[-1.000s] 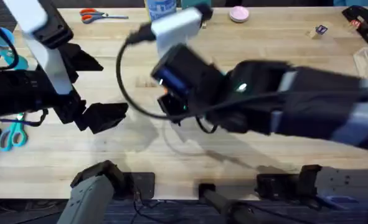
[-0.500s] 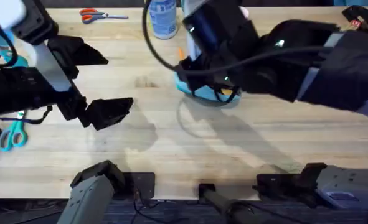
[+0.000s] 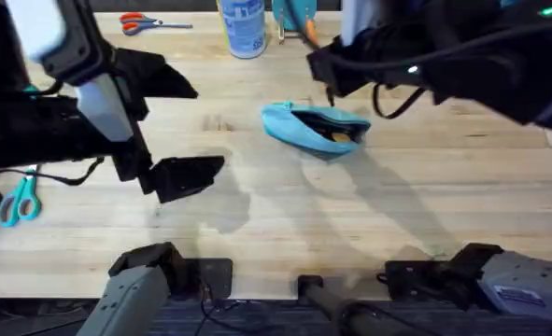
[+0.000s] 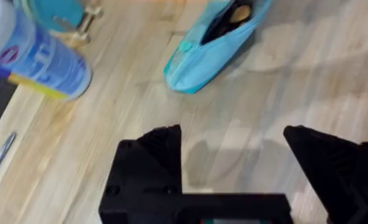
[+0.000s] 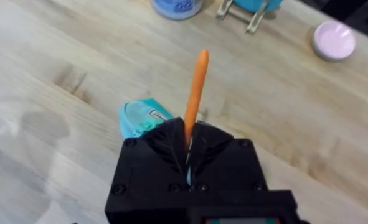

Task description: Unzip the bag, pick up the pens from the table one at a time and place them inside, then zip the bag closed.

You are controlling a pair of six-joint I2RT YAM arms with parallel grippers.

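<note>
Right gripper has apparently lifted pen off table.

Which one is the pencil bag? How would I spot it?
Look at the middle of the wooden table, in front of the blue-and-white canister. The bag is the soft turquoise pouch lying flat with its zipper open. Nothing else nearby is floppy fabric.

My overhead camera looks down and forward across the worktop from above the arm bases. My left wrist camera sits well above the table, facing along the planks toward the bag and the blue-and-white canister. My right wrist camera looks down from about the same height. All three views share the bag and the wood around it.
</note>
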